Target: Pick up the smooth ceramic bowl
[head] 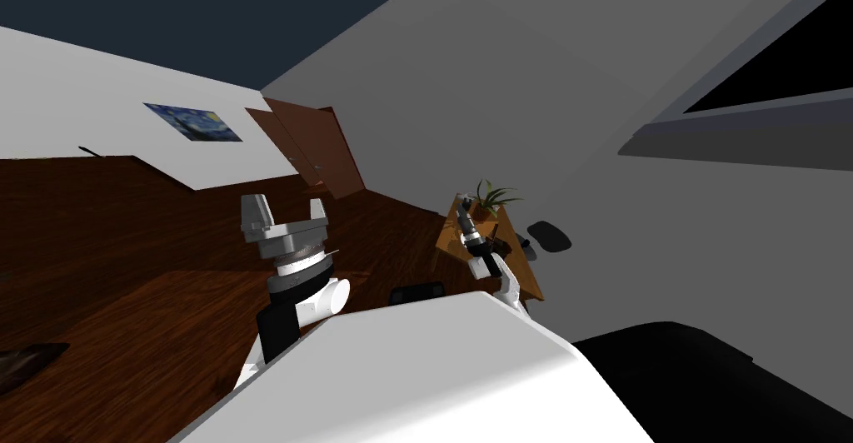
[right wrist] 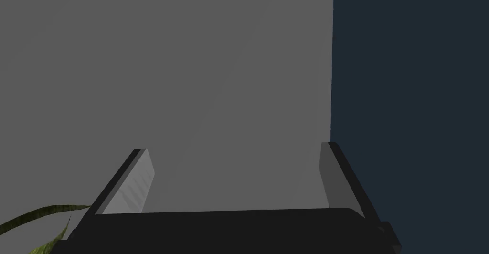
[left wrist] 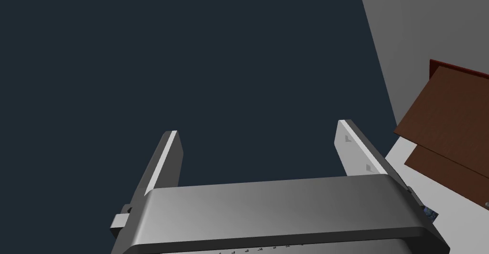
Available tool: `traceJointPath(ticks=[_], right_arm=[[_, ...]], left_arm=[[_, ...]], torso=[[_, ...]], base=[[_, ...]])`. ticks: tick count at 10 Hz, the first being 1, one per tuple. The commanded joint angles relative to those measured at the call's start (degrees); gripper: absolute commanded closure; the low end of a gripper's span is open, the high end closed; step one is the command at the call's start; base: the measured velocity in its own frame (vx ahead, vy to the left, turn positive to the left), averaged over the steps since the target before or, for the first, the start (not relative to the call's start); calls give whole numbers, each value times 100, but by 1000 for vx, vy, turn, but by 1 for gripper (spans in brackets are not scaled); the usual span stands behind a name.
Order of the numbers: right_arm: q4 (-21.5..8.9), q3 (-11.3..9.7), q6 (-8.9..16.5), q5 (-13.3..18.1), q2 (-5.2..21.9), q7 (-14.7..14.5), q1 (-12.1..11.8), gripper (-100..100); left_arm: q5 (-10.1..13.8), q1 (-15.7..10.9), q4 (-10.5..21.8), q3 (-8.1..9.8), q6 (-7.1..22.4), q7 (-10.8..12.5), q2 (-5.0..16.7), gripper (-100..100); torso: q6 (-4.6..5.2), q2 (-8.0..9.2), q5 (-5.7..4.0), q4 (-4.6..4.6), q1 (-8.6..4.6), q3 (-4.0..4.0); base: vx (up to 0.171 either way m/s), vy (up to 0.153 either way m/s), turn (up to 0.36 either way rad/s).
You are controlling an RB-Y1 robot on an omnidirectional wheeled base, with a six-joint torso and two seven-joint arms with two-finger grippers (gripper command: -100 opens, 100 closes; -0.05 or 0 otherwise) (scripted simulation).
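A small wooden table [head: 449,238] stands by the grey wall with a green plant [head: 493,196] on it. Two dark rounded shapes [head: 550,236] lie at the table's far side; I cannot tell whether either is the bowl. My right gripper [head: 463,206] hovers over the table beside the plant, open and empty. In the right wrist view the right gripper [right wrist: 233,150] faces the grey wall, with a plant leaf [right wrist: 38,215] near one finger. My left gripper [head: 285,211] is raised over the floor, and its wrist view shows the left gripper [left wrist: 258,132] open and empty.
Dark wooden floor [head: 125,238] spreads to the left. A brown door [head: 312,151] and a blue painting [head: 193,121] are on the far walls. A small black object [head: 416,292] sits just ahead of me. A black area [head: 716,380] lies at the lower right.
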State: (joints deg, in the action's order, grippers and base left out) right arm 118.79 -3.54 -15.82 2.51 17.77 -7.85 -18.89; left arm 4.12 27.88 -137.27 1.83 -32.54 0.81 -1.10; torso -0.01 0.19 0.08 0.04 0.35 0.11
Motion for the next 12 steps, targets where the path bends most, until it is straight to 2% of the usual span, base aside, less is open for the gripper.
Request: traceJointPath(ticks=[1,5,6,9,10,12], right_arm=[[-170,-112,152,129,286,-279,240,-100],[-693,-486,407,474,996,-929,765,-100],[-693,-486,407,474,1039,-981,765,-100],[-1147,-878,576,751,1609,-1488,1096,-100],[-1147,-878,576,751,1681,-1545,1096,-100],[-1481,-1206,671,939,2067,-1905,1264,-100]], left_arm=[[0,0,0,0,0,0,0,0],[0,0,0,0,0,0,0,0],[0,0,0,0,0,0,0,0],[0,1,0,1,0,0,1,0],[0,1,0,1,0,0,1,0],[0,1,0,1,0,0,1,0]], torso=[[0,0,0,0,0,0],[0,-8,-2,-2,-10,-5],[1,-8,-2,-2,-10,-5],[1,-16,-5,-4,-23,-9],[2,-15,-5,-4,-23,-8],[2,-19,-6,-4,-29,-11]], base=[[-45,106,61],[-35,80,71],[-15,49,7],[-10,42,54],[-2,30,12],[3,27,43]])
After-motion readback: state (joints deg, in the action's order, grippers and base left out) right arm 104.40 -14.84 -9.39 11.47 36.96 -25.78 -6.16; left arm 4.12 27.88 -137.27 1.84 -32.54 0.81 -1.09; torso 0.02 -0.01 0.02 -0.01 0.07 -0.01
